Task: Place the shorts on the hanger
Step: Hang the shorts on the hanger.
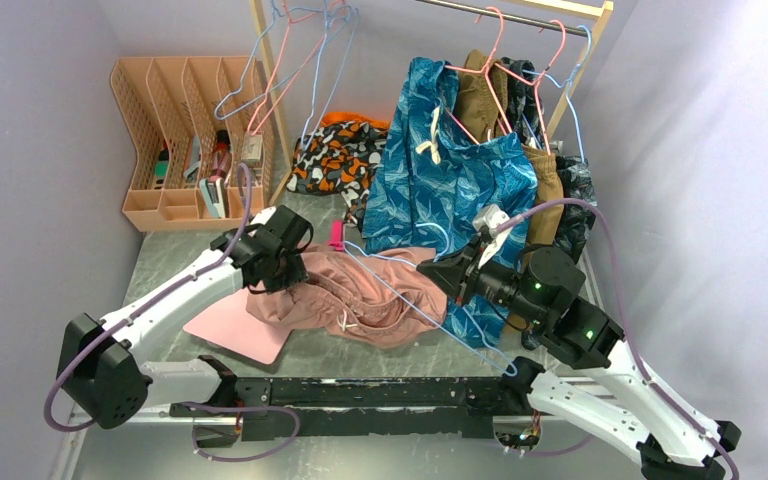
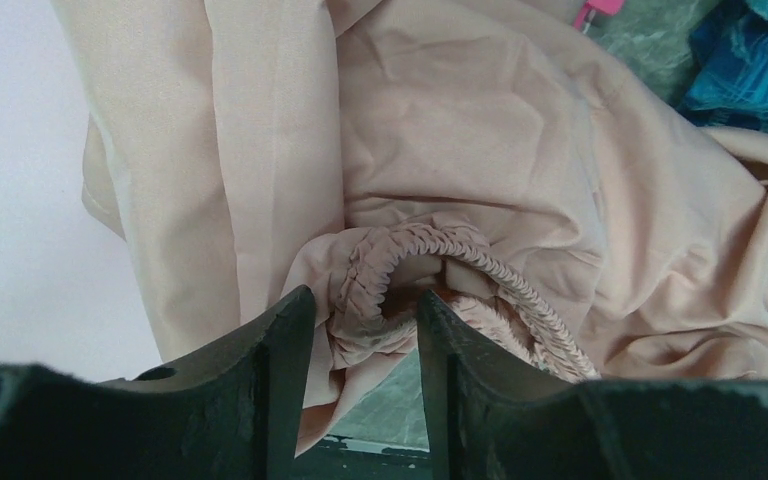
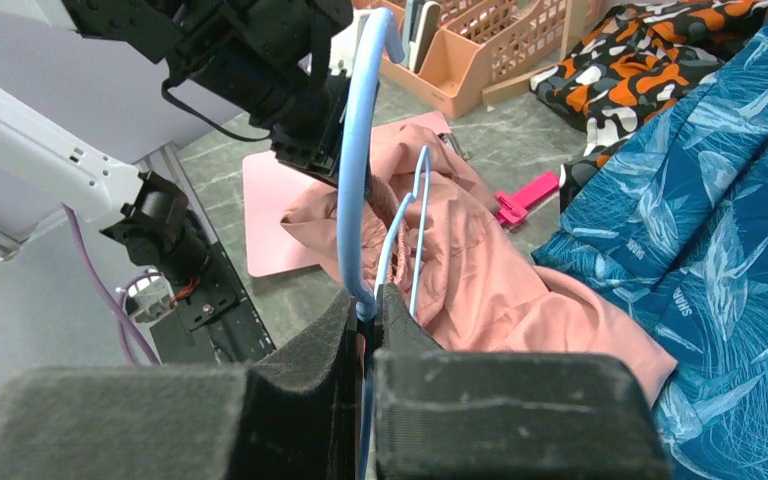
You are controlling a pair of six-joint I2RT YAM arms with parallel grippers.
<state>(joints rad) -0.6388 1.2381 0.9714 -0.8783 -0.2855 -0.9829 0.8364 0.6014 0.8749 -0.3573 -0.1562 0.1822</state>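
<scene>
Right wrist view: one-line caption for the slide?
Right jaws shut on the blue hanger; pink shorts bunched just beyond.

Bright, even overhead light; soft shadows; wrist-view foregrounds blurred.

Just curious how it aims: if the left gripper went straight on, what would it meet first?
The shorts: their waistband sits inside the left gripper, more pink fabric apparently right behind.

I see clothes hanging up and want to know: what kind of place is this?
Likely a robot test booth dressed up as a wardrobe corner: a wooden-framed clothes rail hung with a blue leaf-patterned garment, and two white robot arms in front of it.
</scene>
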